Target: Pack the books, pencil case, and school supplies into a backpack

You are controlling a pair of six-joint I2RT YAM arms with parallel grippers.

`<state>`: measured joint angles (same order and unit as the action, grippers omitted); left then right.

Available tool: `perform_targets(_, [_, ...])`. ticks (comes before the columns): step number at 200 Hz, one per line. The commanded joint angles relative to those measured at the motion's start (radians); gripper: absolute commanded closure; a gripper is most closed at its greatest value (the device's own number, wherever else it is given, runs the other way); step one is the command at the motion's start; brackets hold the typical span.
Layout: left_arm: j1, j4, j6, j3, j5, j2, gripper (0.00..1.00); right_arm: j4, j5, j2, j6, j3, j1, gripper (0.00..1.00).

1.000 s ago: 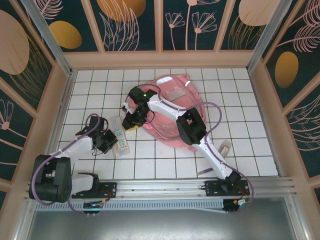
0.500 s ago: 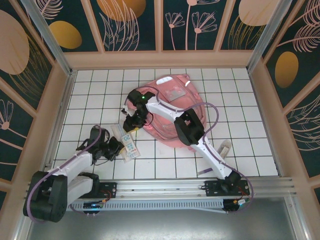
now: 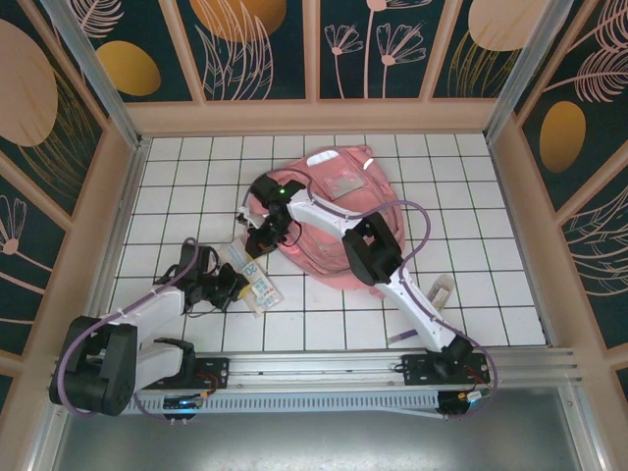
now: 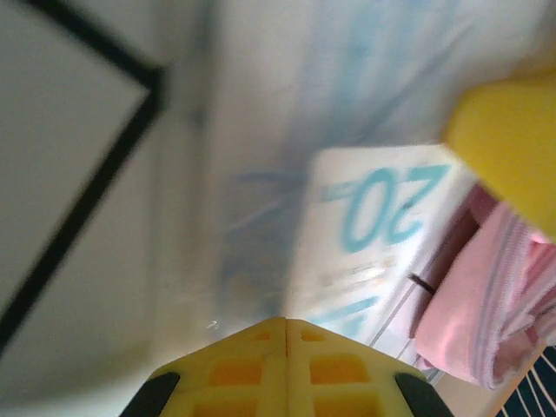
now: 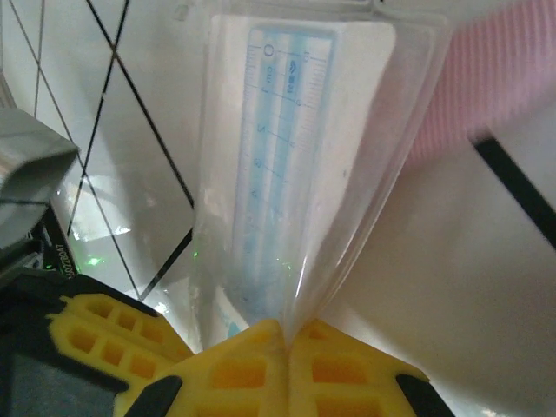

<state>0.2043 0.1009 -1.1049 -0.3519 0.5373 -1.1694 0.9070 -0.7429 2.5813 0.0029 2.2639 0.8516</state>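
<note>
On the white tiled table (image 3: 471, 196), the pencil case (image 3: 260, 285) lies just left of the pink backpack (image 3: 329, 260). The left gripper (image 3: 234, 287) is clamped on its left edge and the right gripper (image 3: 257, 245) on its far end. It is probably best to lift both grippers level and together toward the backpack, without twisting the thin plastic.

Both arms meeting at the long clear blue-marked pencil case (image 3: 259, 284), left arm (image 3: 147, 309) low and bent, left gripper (image 3: 232, 287) with yellow fingers pinched shut on its left edge, right arm (image 3: 397, 280) stretched diagonally, wrist tipped down, right gripper (image 3: 259, 245) clamped on its far end.
</note>
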Motion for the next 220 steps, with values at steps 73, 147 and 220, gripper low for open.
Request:
perform_targets(73, [0.15, -0.191, 0.899, -0.414, -0.077, 0.117, 0.55, -0.876, 0.102, -0.876, 0.455, -0.843, -0.387, 1.0])
perform_targets(147, [0.516, -0.126, 1.414, -0.706, -0.208, -0.311, 0.43, -0.977, 0.375, -1.274, 0.63, -1.179, -0.902, 1.0])
perform_targets(220, [0.667, -0.169, 1.47, -0.839, -0.459, -0.63, 0.29, -0.997, 0.406, -1.387, 0.675, -1.307, -0.987, 1.0])
